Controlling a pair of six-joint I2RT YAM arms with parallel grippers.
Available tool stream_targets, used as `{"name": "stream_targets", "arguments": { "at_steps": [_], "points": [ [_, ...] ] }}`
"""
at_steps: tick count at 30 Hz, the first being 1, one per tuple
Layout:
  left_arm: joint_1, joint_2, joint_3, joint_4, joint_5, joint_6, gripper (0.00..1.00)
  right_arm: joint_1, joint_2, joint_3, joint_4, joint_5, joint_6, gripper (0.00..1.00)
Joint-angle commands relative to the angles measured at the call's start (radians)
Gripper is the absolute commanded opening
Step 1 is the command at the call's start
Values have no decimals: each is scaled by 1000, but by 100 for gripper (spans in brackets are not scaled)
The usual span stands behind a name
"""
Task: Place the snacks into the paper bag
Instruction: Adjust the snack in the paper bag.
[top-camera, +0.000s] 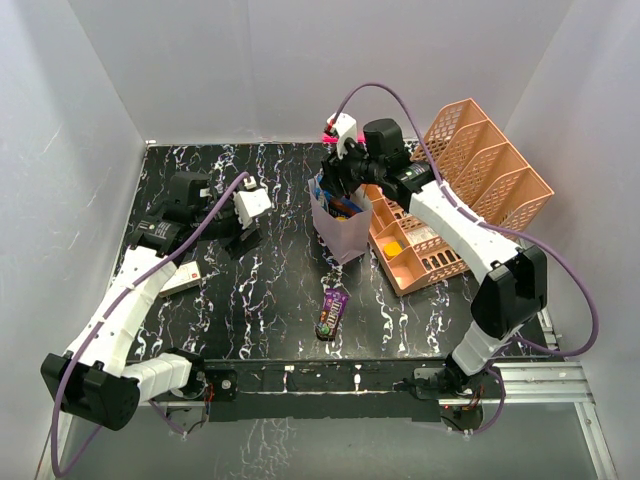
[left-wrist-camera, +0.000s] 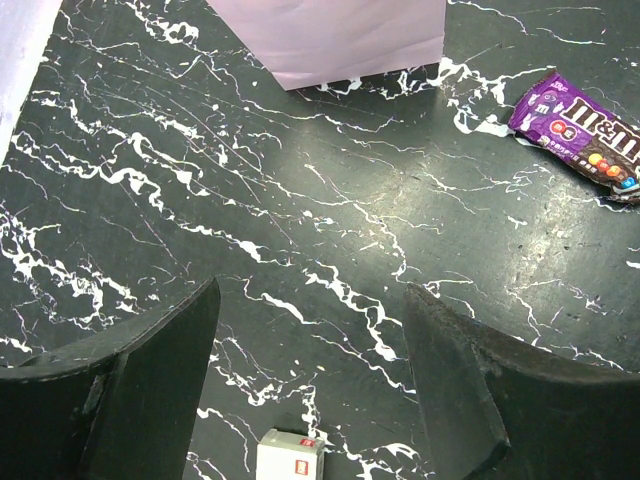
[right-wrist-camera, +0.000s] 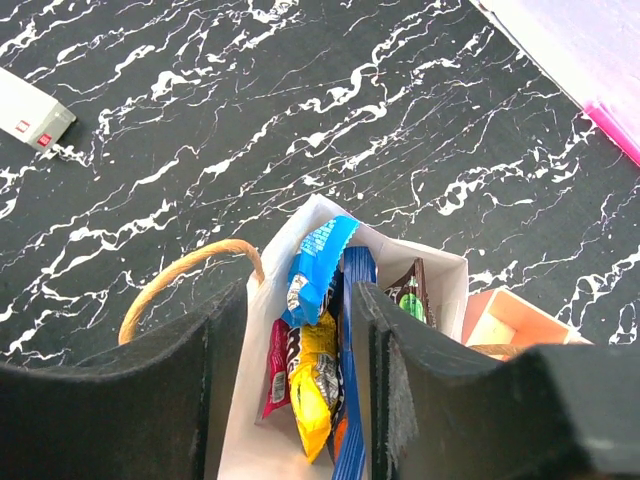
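Observation:
The pale paper bag (top-camera: 340, 228) stands upright mid-table. In the right wrist view the bag (right-wrist-camera: 440, 265) holds several snacks: a blue packet (right-wrist-camera: 318, 262), a yellow one (right-wrist-camera: 318, 375), a red-pink one (right-wrist-camera: 276, 365), a blue bar (right-wrist-camera: 356, 400) and a brown one (right-wrist-camera: 410, 290). My right gripper (top-camera: 345, 185) hangs over the bag mouth, open (right-wrist-camera: 300, 300), its fingers astride the opening. A purple-brown M&M's packet (top-camera: 332, 311) lies on the table in front of the bag, also in the left wrist view (left-wrist-camera: 580, 130). My left gripper (top-camera: 245, 215) is open and empty (left-wrist-camera: 312, 295), left of the bag (left-wrist-camera: 340, 40).
A small white box (top-camera: 180, 278) lies on the left of the table, also in the left wrist view (left-wrist-camera: 290, 458) and the right wrist view (right-wrist-camera: 32, 112). Salmon-pink mesh organiser trays (top-camera: 480, 175) stand right of the bag. A pink object (right-wrist-camera: 612, 130) lies by the back wall.

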Motion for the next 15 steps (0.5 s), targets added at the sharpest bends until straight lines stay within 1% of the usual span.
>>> {"name": "stream_targets", "arguments": {
  "at_steps": [1,8,9,13,15],
  "points": [
    [7,-30,-5,12,14,4,72,1,-8,26,32,-8,-24,46],
    [8,-41,-7,7,20,6,72,1,74,98,3,-25,-25,33],
    [8,-42,-8,7,20,6,72,1,106,105,-1,-28,-23,31],
    [10,-49,-11,6,19,8,72,1,142,95,-10,-21,-28,24],
    [11,-49,-12,5,20,9,72,1,146,75,-9,-20,-38,23]
  ]
}}
